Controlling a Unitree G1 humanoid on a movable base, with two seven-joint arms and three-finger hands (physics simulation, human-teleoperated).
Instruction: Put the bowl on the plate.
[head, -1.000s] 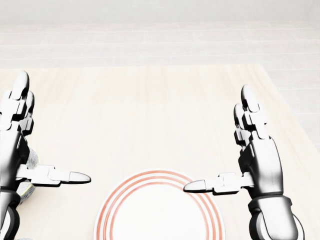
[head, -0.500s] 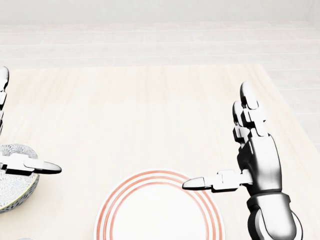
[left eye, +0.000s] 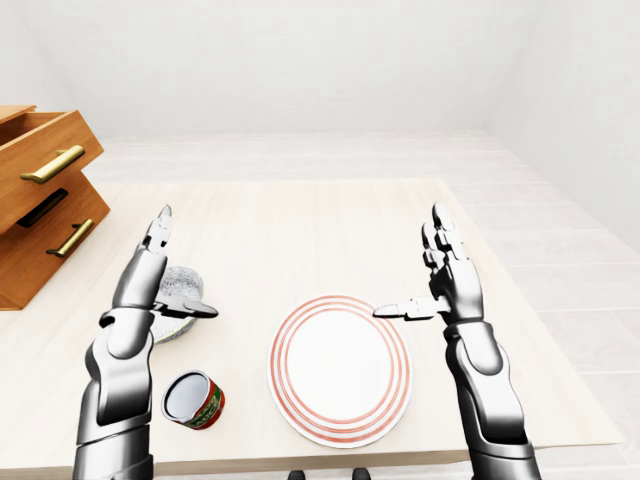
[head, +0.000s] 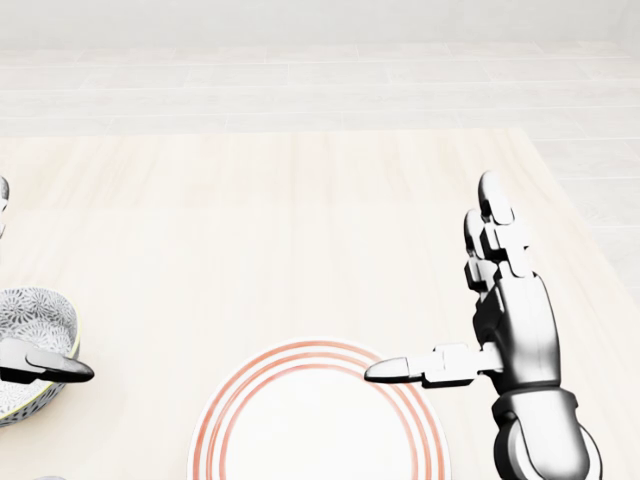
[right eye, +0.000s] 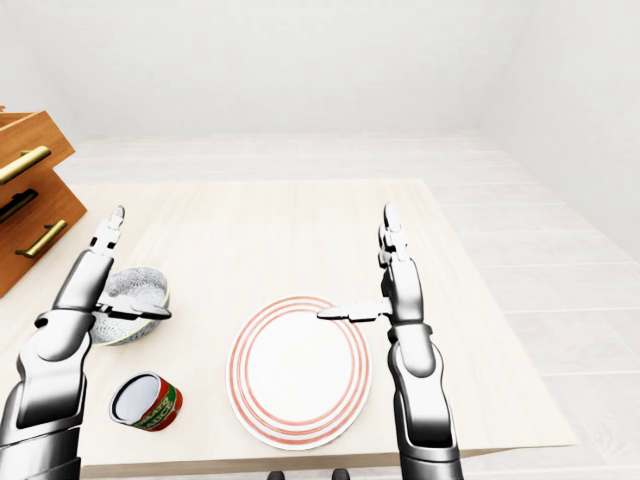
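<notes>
Bowl (right eye: 137, 284) and plate (right eye: 300, 372) lie apart on the desk (right eye: 260, 220).
Bowl by the desk's left edge, left robot hand (right eye: 86, 282) open-fingered beside it; plate at the bottom edge, right robot hand (right eye: 401, 286) spread beside it.

Table (left eye: 300, 230) was rendered as pale matt wood. Plate (left eye: 340, 365) was finished smooth, glossy white. Bowl (right eye: 140, 285) was shown glazed, speckled. Left hand (left eye: 145, 285) and right hand (left eye: 455, 282) were given white and black plastic-like shells. Drawers (left eye: 40, 205) were shown in warm wood with brass-like handles (left eye: 52, 165).

The pale wooden desk (left eye: 300, 230) carries a white red-ringed plate (left eye: 340, 368). Left of it sit a patterned grey bowl (right eye: 140, 288) and a tipped red can (right eye: 148, 402).
</notes>
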